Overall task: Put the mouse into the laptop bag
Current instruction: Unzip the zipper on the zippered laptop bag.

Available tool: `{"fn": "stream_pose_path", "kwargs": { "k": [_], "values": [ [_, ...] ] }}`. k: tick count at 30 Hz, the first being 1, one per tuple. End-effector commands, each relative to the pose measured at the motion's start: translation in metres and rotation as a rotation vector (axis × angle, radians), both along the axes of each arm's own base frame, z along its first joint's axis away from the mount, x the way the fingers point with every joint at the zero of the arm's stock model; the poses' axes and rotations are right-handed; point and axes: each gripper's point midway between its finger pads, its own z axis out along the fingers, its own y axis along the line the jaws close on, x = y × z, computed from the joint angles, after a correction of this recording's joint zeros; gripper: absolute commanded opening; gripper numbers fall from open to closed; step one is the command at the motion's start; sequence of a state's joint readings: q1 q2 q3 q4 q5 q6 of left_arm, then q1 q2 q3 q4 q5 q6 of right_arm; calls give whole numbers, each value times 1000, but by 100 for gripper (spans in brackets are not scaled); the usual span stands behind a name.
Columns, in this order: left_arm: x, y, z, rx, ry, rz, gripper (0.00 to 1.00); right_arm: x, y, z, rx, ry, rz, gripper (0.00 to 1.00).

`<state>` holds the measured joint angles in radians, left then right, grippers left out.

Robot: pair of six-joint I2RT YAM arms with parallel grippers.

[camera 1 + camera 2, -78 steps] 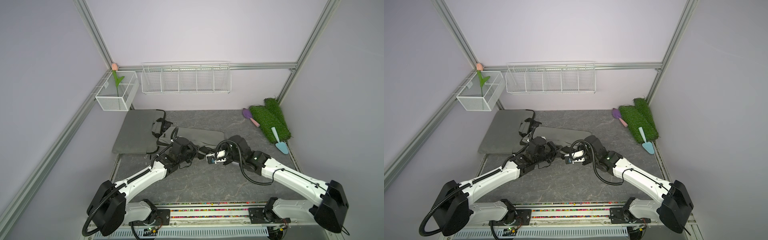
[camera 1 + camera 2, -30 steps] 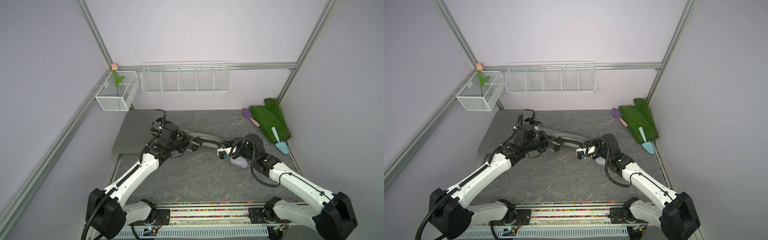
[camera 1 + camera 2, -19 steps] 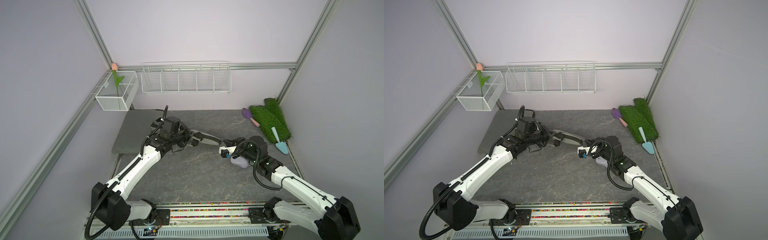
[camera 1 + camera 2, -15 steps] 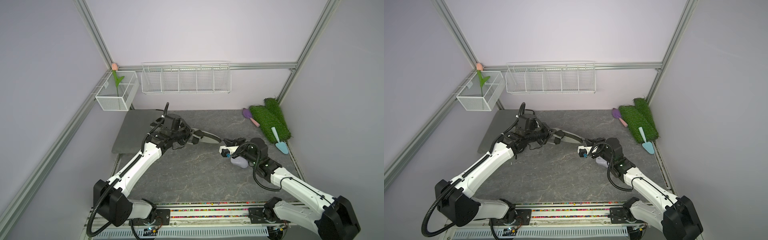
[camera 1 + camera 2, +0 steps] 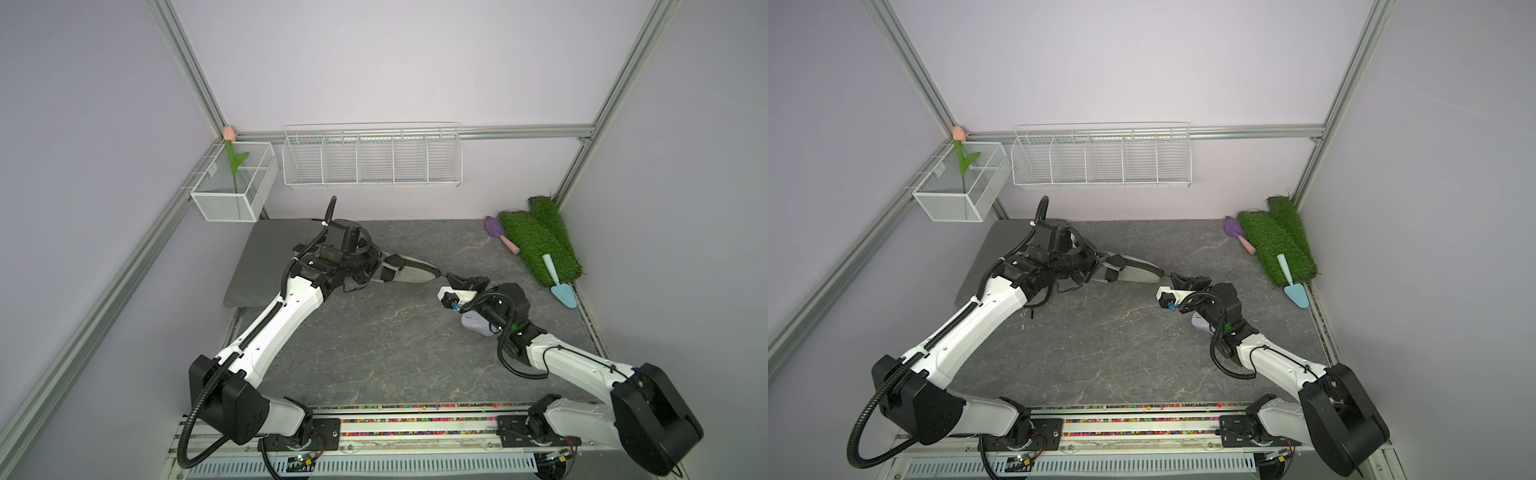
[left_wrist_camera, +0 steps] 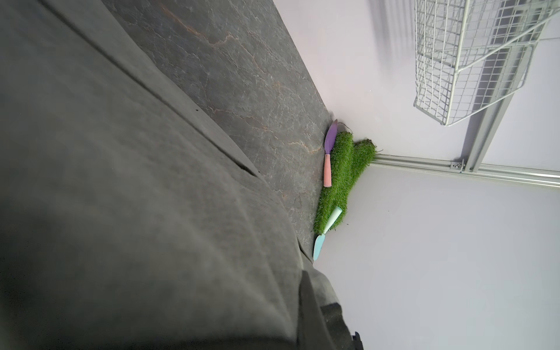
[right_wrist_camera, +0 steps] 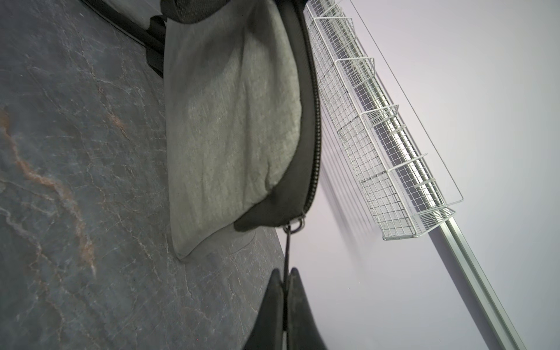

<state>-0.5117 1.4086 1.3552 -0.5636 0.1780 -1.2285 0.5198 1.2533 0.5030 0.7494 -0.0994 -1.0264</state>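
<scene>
The grey laptop bag [image 5: 266, 257] lies at the back left of the table, and its near corner [image 5: 409, 274] is lifted and stretched toward the right. My left gripper [image 5: 376, 266] is shut on the bag's edge; grey fabric [image 6: 121, 181] fills the left wrist view. My right gripper [image 5: 451, 276] is shut on the zipper pull [image 7: 288, 251] at the end of the black zipper, and both fingertips [image 7: 274, 281] press together on it. The lilac mouse [image 5: 475, 323] rests on the table, partly hidden under my right wrist, also in a top view [image 5: 1200, 322].
A roll of green turf [image 5: 536, 241] lies at the back right with a purple trowel [image 5: 500, 232] and a teal trowel [image 5: 559, 286]. A wire basket [image 5: 372, 158] hangs on the back wall. A white mesh box [image 5: 232, 187] holds a tulip.
My left gripper has moved up and toward the back left with the bag's edge. My right gripper has shifted slightly back, keeping the zipper pull, so the bag corner is drawn out between them.
</scene>
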Motion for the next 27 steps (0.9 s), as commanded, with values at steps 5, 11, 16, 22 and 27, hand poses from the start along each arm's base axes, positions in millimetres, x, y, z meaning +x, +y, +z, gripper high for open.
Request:
{"fn": "stream_pose_path", "kwargs": {
  "k": [5, 11, 16, 22, 27],
  "values": [
    [29, 14, 87, -94, -265, 82, 0, 21, -9, -58, 30, 125, -73, 6],
    [22, 7, 96, -116, -281, 50, 0, 42, 6, -85, -12, 166, -86, 6],
    [10, 9, 103, -116, -299, 37, 0, 55, 16, -80, 12, 166, -71, 6],
    [12, -10, 87, -144, -279, -1, 0, 62, 7, -60, 62, 145, -130, 48],
    [6, -28, 88, -113, -316, -7, 0, 73, -32, -42, 154, 125, -294, 63]
  ]
}}
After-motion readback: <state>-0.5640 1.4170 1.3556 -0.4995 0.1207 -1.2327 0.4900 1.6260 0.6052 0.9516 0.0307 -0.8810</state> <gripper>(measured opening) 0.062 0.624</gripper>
